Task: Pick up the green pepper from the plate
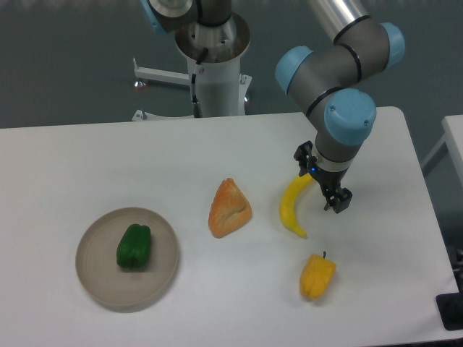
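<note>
A glossy dark-green pepper lies on the round beige-grey plate at the front left of the white table. My gripper hangs far off to the right, over the table beside the upper end of a banana. Its two black fingers stand apart, so it is open, and nothing is held between them. A wide stretch of table separates the gripper from the plate.
A yellow banana lies just left of the gripper. An orange bread wedge sits mid-table. A yellow pepper with a stem rests at the front right. The arm's base stands behind the table's far edge.
</note>
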Robot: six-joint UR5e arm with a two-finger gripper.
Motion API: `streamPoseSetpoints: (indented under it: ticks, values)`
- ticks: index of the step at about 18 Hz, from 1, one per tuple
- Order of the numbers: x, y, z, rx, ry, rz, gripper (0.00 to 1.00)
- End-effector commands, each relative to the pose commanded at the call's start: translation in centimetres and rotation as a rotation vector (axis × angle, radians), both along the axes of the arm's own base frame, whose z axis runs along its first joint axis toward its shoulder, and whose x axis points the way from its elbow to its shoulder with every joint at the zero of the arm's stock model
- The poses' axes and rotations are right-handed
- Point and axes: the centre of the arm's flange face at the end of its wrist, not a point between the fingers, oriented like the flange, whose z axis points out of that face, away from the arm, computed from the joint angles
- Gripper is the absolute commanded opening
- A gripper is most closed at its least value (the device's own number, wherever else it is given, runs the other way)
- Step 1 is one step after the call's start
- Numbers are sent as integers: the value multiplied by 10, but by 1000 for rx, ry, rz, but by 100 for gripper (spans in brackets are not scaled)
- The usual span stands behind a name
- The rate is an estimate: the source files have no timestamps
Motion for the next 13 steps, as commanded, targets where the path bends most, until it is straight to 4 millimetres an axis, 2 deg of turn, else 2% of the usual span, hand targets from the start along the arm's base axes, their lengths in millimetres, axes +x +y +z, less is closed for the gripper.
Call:
streamPoseSetpoints:
  ticks: [8,10,13]
  values:
    - [8,3,0,27,-30,11,100]
    - [25,2,-4,44,-74,54,100]
    - [71,19,12,62,-76,177,100]
